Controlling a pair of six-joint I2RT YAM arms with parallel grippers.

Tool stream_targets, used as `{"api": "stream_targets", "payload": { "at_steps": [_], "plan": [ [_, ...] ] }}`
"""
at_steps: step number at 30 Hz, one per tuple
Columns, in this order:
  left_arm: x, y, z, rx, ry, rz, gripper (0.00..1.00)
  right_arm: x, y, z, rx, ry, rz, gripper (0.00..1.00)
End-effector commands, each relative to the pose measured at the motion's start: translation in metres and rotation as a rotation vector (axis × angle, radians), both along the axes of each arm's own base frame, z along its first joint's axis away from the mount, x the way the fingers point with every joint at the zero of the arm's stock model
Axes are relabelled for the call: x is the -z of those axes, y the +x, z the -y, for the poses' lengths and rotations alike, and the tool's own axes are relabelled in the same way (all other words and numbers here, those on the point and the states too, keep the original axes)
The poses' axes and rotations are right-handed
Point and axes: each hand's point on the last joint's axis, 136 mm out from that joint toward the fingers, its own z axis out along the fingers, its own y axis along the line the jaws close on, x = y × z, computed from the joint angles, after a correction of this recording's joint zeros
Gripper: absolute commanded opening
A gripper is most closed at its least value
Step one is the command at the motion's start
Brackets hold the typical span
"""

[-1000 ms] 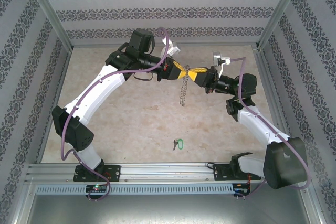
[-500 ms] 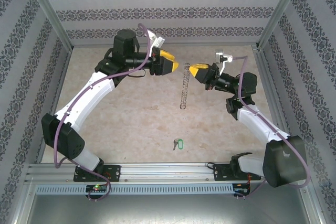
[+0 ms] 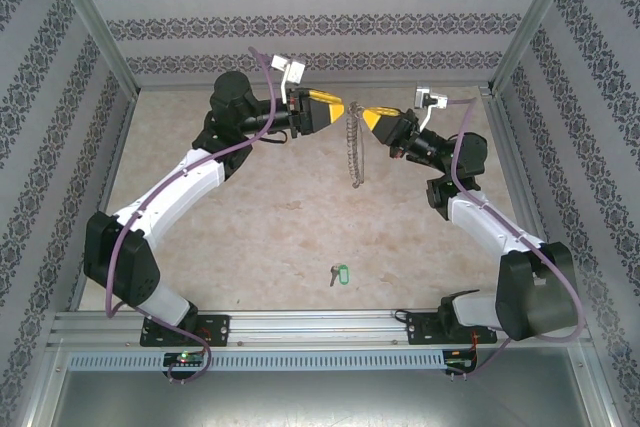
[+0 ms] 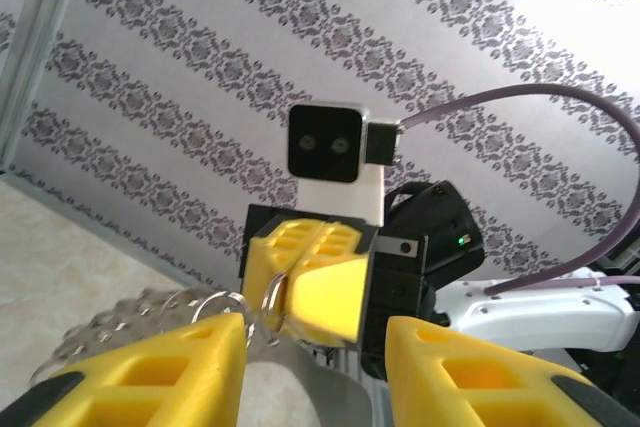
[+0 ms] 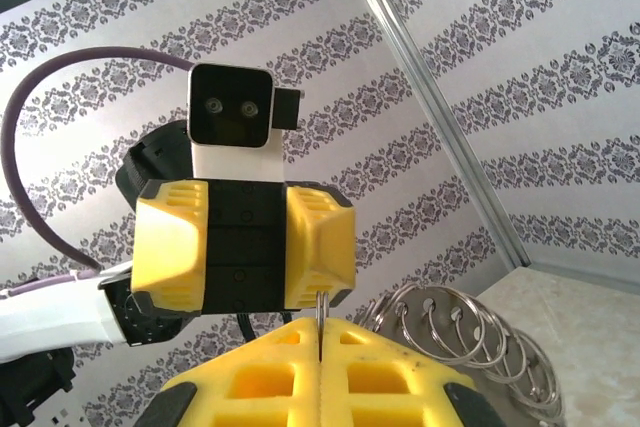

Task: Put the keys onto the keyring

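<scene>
Right tool (image 3: 367, 116) pinching keyring (image 3: 353, 152) (hanging limp), left tool (image 3: 338, 110) parted

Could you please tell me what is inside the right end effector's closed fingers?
A thin loop of the keyring sticks out from the right end effector; its rings hang alongside. The pinched stretch is covered by the yellow fingers.

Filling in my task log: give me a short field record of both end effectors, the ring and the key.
left end effector: open, facing the right one
right end effector: shut on large silvery metal keyring strung with small pieces, which hangs down
small silvery key with green plastic tag: lying on beige table, near edge, untouched
</scene>
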Motion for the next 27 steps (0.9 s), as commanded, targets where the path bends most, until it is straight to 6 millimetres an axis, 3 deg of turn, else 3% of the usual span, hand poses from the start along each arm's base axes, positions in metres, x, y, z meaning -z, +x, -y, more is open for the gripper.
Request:
{"api": "stream_targets", "payload": {
  "at_steps": [1, 10, 27],
  "plan": [
    [-0.011, -0.007, 0.009, 0.048, -0.051, 0.029, 0.4, -0.033, -0.009, 0.002, 0.007, 0.046, 0.12, 0.0],
    [-0.002, -0.005, 0.021, 0.068, -0.05, 0.005, 0.39, -0.033, -0.012, 0.001, -0.001, 0.046, 0.122, 0.0],
    [-0.005, -0.011, 0.034, 0.102, -0.055, 0.019, 0.37, -0.026, -0.008, -0.002, -0.007, 0.044, 0.104, 0.0]
  ]
}}
